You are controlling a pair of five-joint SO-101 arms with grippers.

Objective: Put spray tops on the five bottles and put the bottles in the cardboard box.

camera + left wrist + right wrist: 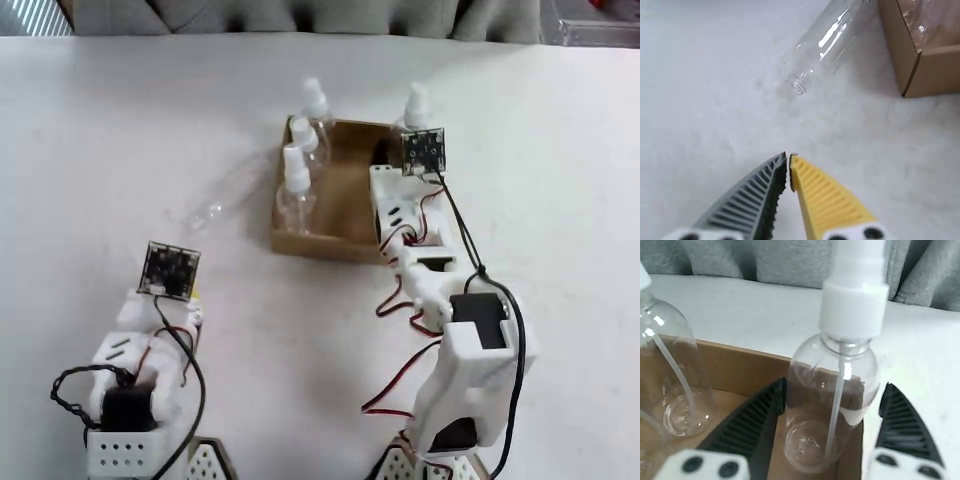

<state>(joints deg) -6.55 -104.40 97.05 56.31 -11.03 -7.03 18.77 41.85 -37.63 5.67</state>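
Closed, empty left gripper (789, 162) faces the lying bottle's (825, 47) mouth, its body pointing away. Right gripper (835, 387) stands wide around a capped bottle (840, 360).

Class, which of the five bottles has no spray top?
The bottle lying on its side outside the cardboard box; the other four stand upright with white tops.

capped bottles (296, 180) (303, 135) (315, 100) (416, 102) — 4 | uncapped bottle (215, 208) — 1 | cardboard box (320, 244) — 1
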